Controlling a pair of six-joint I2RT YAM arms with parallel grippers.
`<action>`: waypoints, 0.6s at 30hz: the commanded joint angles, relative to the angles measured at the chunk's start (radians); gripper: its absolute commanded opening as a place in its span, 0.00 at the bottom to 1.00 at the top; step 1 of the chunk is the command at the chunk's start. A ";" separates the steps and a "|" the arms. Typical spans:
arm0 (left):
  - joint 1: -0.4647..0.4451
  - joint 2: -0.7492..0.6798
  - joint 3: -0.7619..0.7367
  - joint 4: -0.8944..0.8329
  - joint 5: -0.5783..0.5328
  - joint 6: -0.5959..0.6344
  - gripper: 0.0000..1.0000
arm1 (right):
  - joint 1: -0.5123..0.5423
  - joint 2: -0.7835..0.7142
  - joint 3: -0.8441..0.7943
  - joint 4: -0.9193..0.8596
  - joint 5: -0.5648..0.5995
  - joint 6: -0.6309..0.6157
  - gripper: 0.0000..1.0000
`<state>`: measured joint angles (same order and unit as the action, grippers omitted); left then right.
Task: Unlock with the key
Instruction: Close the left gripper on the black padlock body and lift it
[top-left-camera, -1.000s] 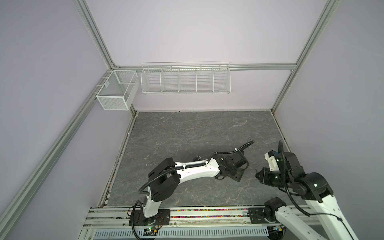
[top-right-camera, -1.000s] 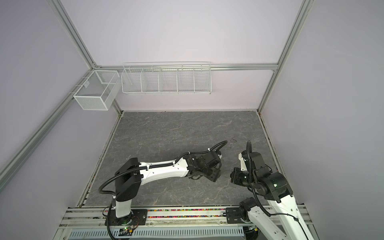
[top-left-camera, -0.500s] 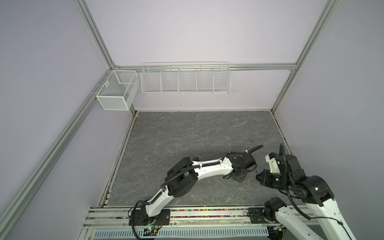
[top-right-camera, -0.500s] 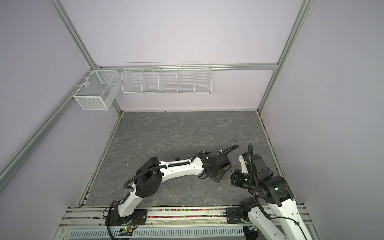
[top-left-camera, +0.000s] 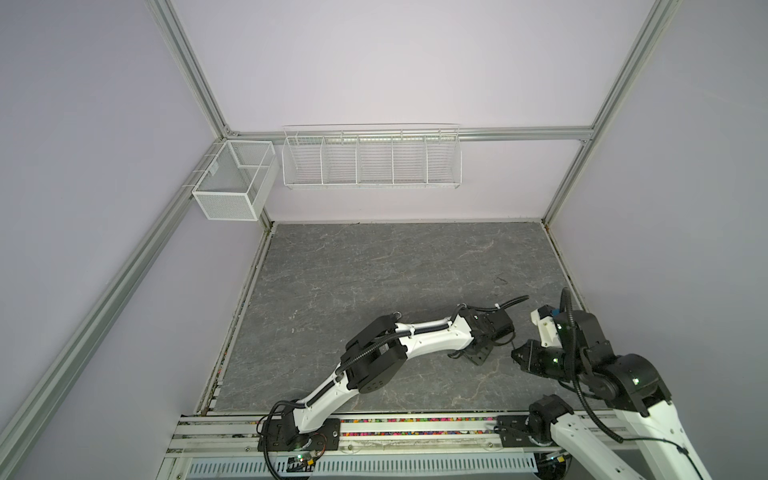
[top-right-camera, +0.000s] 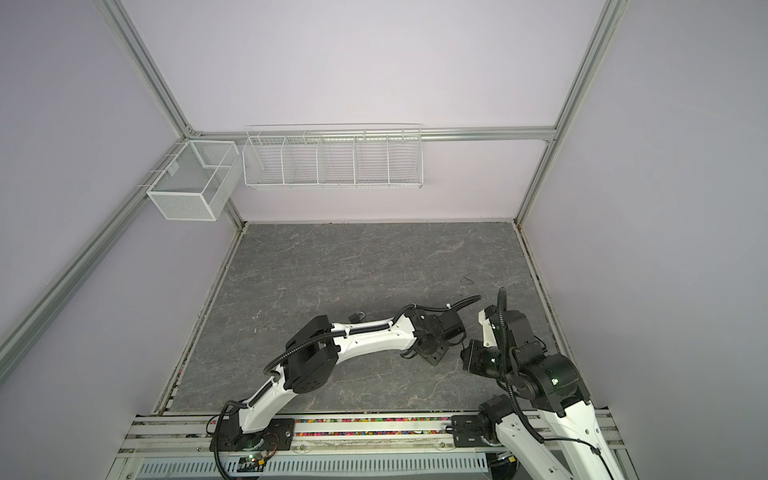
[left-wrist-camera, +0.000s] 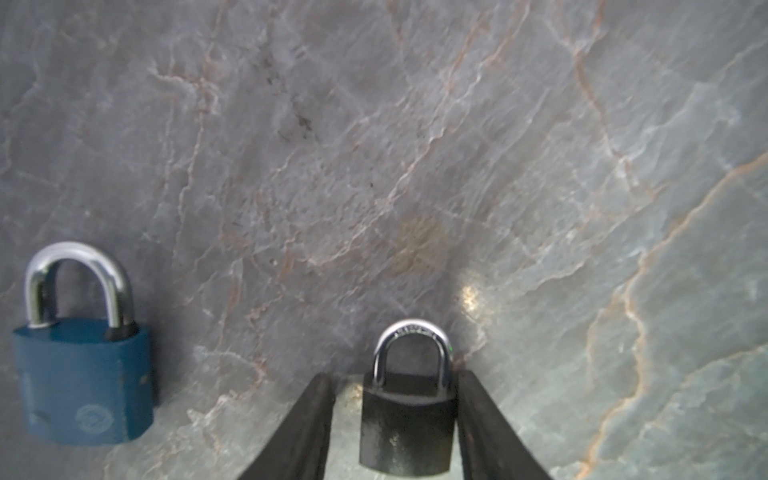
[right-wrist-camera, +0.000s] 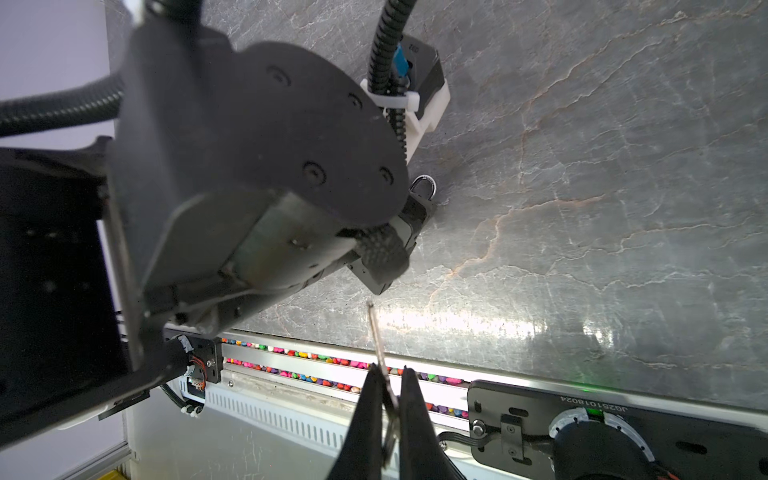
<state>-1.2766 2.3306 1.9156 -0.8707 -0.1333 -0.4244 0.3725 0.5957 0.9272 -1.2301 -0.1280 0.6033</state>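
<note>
A small black padlock (left-wrist-camera: 405, 428) with a silver shackle lies on the grey stone tabletop between the fingers of my left gripper (left-wrist-camera: 395, 376). One finger touches its side and a gap remains at the other. In the right wrist view the padlock's shackle (right-wrist-camera: 426, 187) pokes out past the left gripper's fingers (right-wrist-camera: 382, 249). My right gripper (right-wrist-camera: 388, 370) is shut on a thin silver key (right-wrist-camera: 376, 336), whose blade points at the left gripper from a short distance. In both top views the two grippers (top-left-camera: 478, 353) (top-left-camera: 517, 355) face each other at the front right.
A blue padlock (left-wrist-camera: 85, 382) with a silver shackle lies flat on the tabletop (left-wrist-camera: 415, 145) beside the left gripper. White wire baskets (top-left-camera: 372, 158) (top-left-camera: 232, 187) hang on the back and left walls. The front rail (right-wrist-camera: 316, 361) runs close below the right gripper.
The left arm has swung to the right, bringing its gripper closer to the right gripper. Its jaws have narrowed around the black padlock. The right gripper has barely moved.
</note>
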 joint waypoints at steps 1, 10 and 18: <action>-0.007 0.028 0.030 -0.046 0.004 0.008 0.47 | -0.006 -0.013 -0.008 0.011 -0.013 -0.014 0.07; -0.010 0.038 0.033 -0.060 -0.003 -0.012 0.44 | -0.005 -0.024 -0.013 0.012 -0.018 -0.019 0.07; -0.010 0.042 0.030 -0.082 -0.025 -0.063 0.36 | -0.005 -0.037 -0.010 0.008 -0.018 -0.027 0.07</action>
<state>-1.2823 2.3398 1.9274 -0.8936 -0.1371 -0.4610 0.3725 0.5735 0.9264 -1.2301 -0.1352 0.5938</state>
